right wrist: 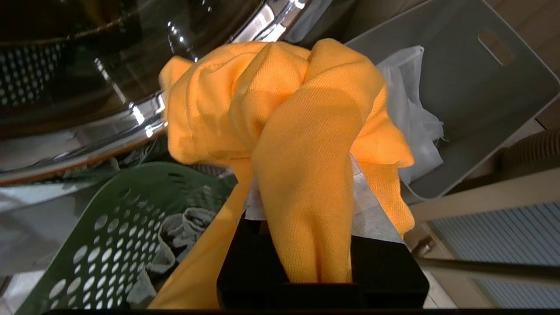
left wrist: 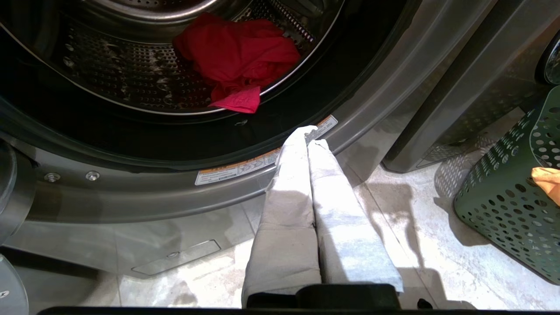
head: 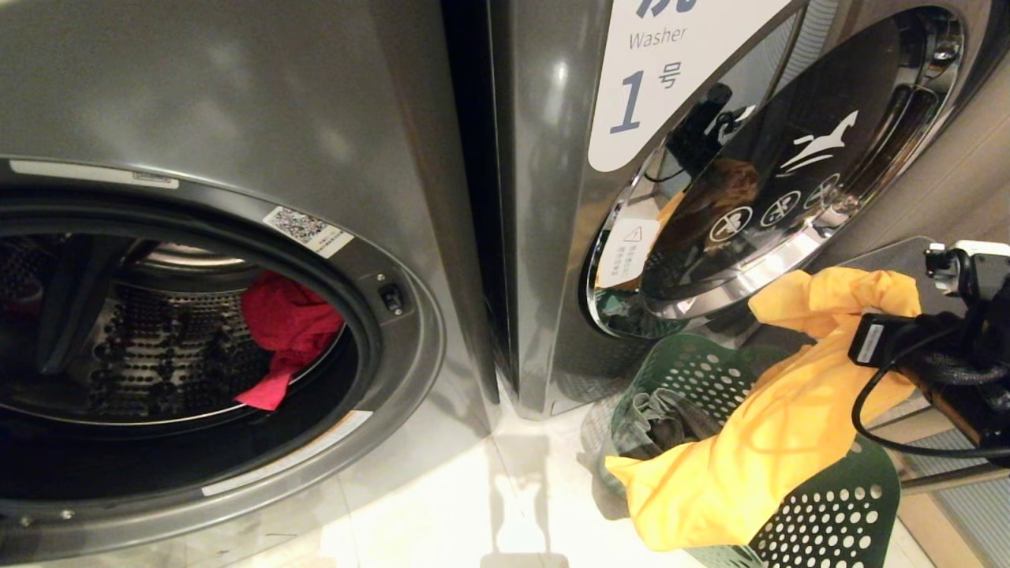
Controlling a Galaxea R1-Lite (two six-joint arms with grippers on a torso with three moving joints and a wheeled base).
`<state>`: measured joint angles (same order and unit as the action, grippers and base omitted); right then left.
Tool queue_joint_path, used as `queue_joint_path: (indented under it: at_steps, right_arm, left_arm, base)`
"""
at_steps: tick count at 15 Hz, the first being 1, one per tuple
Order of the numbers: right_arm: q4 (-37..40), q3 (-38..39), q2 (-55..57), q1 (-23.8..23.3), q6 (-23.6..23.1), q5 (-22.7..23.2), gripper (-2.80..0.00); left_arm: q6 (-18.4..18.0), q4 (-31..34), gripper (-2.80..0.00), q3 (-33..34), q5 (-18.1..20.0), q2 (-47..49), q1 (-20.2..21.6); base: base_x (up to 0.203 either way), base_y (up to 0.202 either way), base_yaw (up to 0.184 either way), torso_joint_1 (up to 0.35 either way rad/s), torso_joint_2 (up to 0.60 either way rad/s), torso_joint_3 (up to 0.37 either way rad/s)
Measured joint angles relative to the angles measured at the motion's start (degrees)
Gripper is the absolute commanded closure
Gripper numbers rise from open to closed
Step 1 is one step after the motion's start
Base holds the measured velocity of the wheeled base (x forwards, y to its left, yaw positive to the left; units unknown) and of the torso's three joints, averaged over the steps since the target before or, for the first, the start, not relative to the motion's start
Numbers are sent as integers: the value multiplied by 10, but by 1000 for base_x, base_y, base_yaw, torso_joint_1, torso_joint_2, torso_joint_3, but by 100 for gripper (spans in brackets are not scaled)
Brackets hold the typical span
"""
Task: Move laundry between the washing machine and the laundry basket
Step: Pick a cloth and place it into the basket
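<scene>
Right claw (right wrist: 302,175): clenched on the mustard-orange garment (head: 781,410), which bunches over the fingertips and hides them in the right wrist view. Only parts of both white-wrapped fingers show beneath the cloth. In the head view the garment hangs from the claw at the right edge, its lower folds draped across the rim of the green laundry basket (head: 836,513). The arm's black housing and cable sit just beside the cloth.

Inside the basket lies a dark grey-green garment (head: 663,418), visible through the open top and again in the right wrist view. The basket stands on the pale tiled floor (head: 442,513), just in front of the closed washer labelled 1 (head: 552,237), whose chrome-rimmed glass door carries a white horse logo. Beyond the held garment, the right wrist view shows a grey solid-sided bin (right wrist: 459,87) containing a white bag (right wrist: 411,113).

Left claw (left wrist: 311,135): clenched and empty, its two white-wrapped fingers (left wrist: 288,192) pressed together. It is low, near the floor, pointing at the lower rim of the open washing machine (head: 410,237), tips close to the warning label on that rim; contact cannot be confirmed.

Inside the perforated drum (left wrist: 131,74) rests the red-pink garment (left wrist: 236,57), one corner hanging over the drum's front lip.
</scene>
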<state>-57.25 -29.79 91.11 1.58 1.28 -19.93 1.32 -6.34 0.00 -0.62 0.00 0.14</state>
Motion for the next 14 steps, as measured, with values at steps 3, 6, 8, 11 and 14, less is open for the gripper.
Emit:
queue_joint_path:
  at_steps: [3, 6, 8, 11, 14]
  right_arm:
    - [-1, -41, 17, -16, 0, 7, 0]
    - [-2, -71, 27, -22, -2, 11, 0]
    - [-2, -89, 30, -29, -5, 12, 0]
    - [-2, -94, 31, -31, -10, 15, 0]
    - [-2, -77, 27, -29, -12, 21, 0]
  left_arm:
    - [0, 0, 0, 0, 0, 0, 0]
    - [0, 0, 0, 0, 0, 0, 0]
    - [0, 0, 0, 0, 0, 0, 0]
    - [0, 0, 0, 0, 0, 0, 0]
    - [0, 0, 0, 0, 0, 0, 0]
  base:
    - [0, 0, 0, 0, 0, 0]
    - [0, 0, 0, 0, 0, 0]
    - [0, 0, 0, 0, 0, 0]
    - [0, 0, 0, 0, 0, 0]
    - [0, 0, 0, 0, 0, 0]
